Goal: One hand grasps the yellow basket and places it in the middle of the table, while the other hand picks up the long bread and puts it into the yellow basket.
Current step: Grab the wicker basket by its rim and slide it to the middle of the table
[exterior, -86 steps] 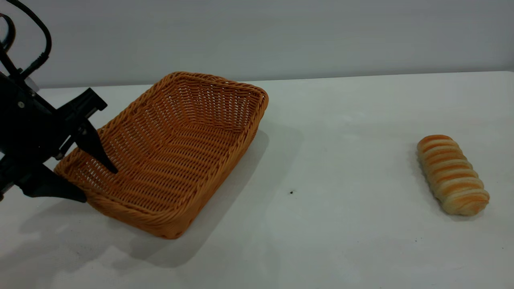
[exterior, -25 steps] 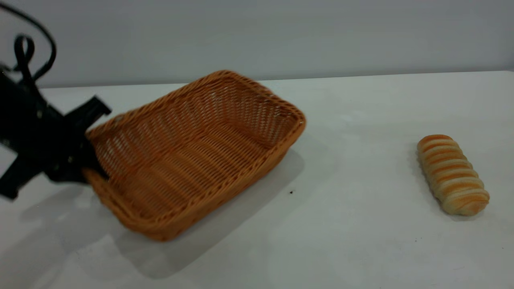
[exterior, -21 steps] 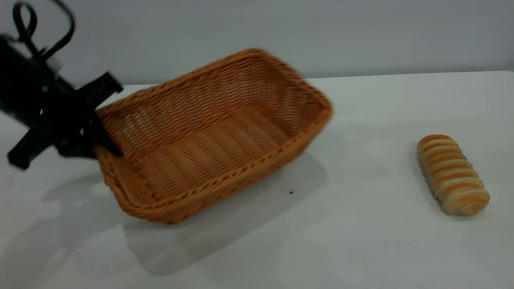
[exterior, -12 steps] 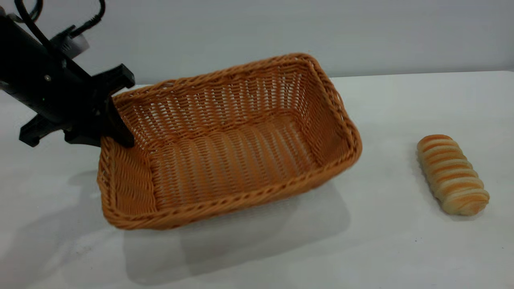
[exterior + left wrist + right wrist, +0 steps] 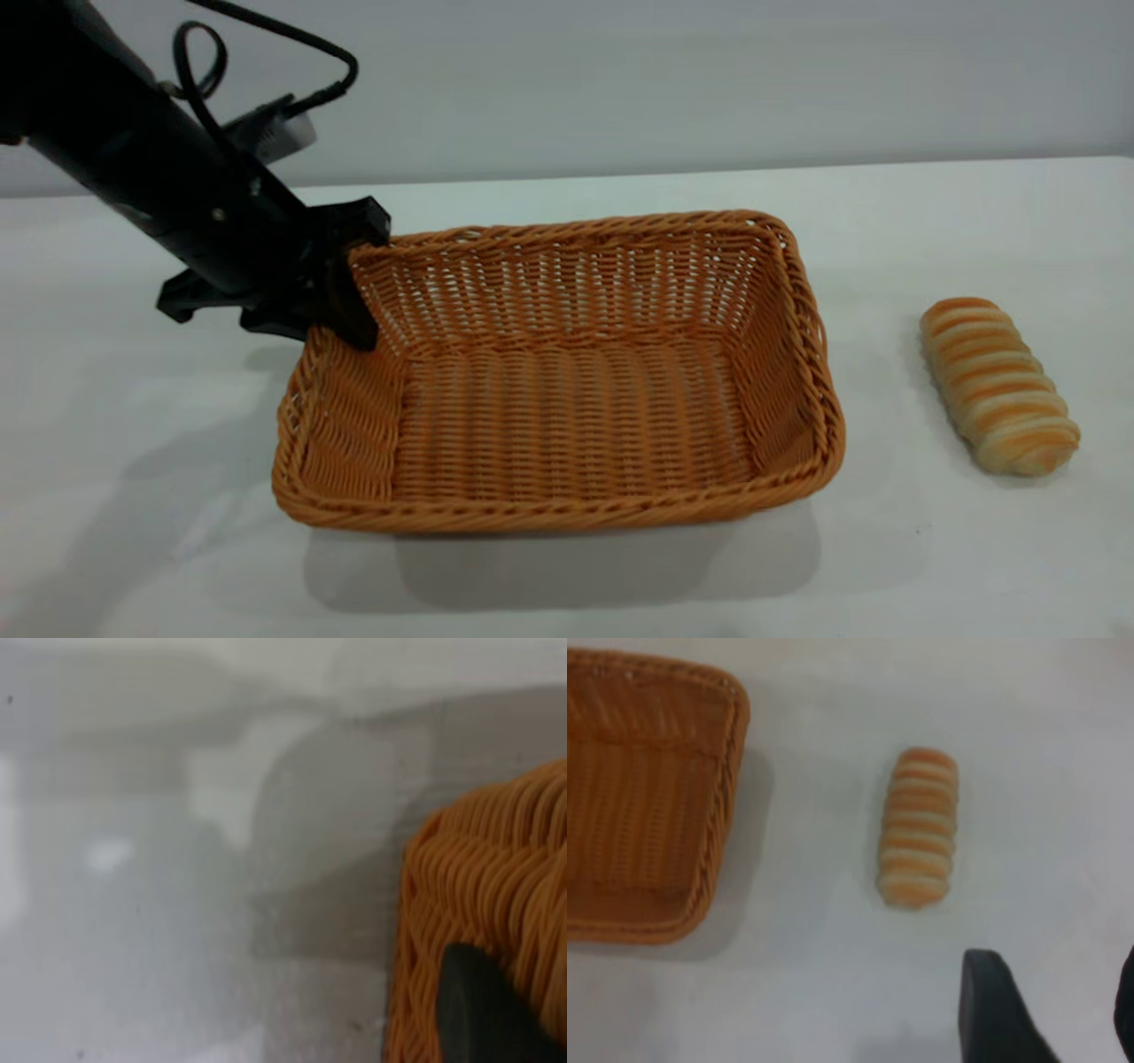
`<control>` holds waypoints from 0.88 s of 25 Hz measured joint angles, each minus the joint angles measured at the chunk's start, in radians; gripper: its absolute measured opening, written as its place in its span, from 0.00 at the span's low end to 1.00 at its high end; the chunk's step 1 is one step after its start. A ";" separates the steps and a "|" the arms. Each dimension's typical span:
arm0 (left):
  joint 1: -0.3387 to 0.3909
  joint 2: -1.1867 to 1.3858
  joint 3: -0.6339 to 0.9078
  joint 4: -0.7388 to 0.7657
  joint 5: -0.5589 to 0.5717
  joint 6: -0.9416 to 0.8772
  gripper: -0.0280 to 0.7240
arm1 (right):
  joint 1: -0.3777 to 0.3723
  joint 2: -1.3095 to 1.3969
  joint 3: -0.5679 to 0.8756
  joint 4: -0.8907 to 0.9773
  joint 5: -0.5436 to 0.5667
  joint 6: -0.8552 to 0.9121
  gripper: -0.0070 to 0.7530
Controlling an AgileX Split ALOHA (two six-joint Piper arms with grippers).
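**Basket held at its far left corner, bread lying apart at the right**

At the exterior view's left, the left gripper (image 5: 341,297) is clamped on the far left corner of the yellow basket (image 5: 567,416), one finger inside the rim and the rest outside. This basket sits tilted about mid-table (image 5: 886,567), its long side running left to right. Well apart from it, to the right, the long bread (image 5: 998,385) lies on the white surface, untouched.

From the left wrist view, one dark fingertip (image 5: 483,1014) presses against the woven rim of the yellow basket (image 5: 478,895), with the table (image 5: 177,904) beyond.

From the right wrist view, the right gripper (image 5: 1050,1014) hangs above the table (image 5: 833,992) with its fingers partly open and nothing between them. Long bread (image 5: 918,826) lies near it, between gripper and yellow basket (image 5: 647,797).
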 joint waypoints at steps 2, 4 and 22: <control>0.000 0.021 -0.023 0.000 0.000 0.000 0.18 | 0.000 0.022 0.000 -0.004 -0.001 0.000 0.50; 0.000 0.040 -0.041 -0.001 0.003 0.000 0.18 | 0.000 0.046 0.000 -0.014 -0.009 0.000 0.50; 0.000 0.072 -0.134 0.042 0.069 0.047 0.91 | 0.000 0.405 0.000 -0.028 -0.283 -0.019 0.81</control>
